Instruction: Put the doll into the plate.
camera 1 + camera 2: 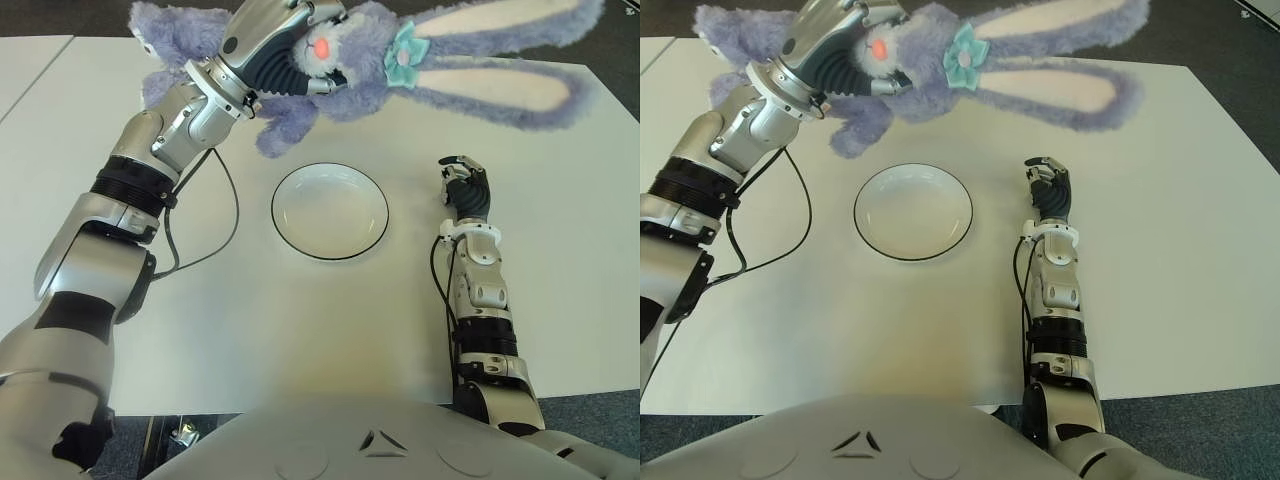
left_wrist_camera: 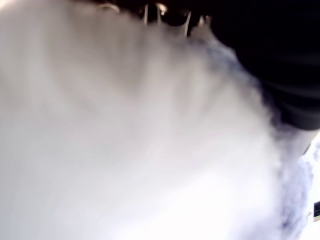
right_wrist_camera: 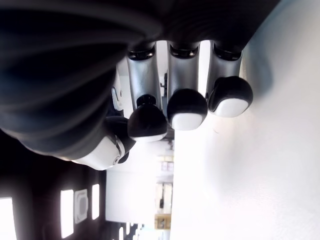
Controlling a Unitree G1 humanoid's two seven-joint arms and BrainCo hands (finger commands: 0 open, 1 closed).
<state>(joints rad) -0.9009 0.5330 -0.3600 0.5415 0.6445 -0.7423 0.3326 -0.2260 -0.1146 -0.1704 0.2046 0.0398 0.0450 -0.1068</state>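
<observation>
Above 1 plate [image 1: 330, 211], left hand [image 1: 285, 50] grips 1 doll [image 1: 440, 55].

text: none readable | doll [image 1: 400, 60]: no tag or lettering shows | plate [image 1: 330, 211]: plain, unmarked | table [image 1: 560, 250]: bare white, no labels | robot torso: small embossed mark at the lower edge, not legible as letters or numbers

table [image 1: 300, 330]: white top, fills most of the view
second table [image 1: 25, 60]: white, far left, narrow gap between the two
floor [image 1: 1200, 435]: dark blue-grey, near right, past table edge
</observation>
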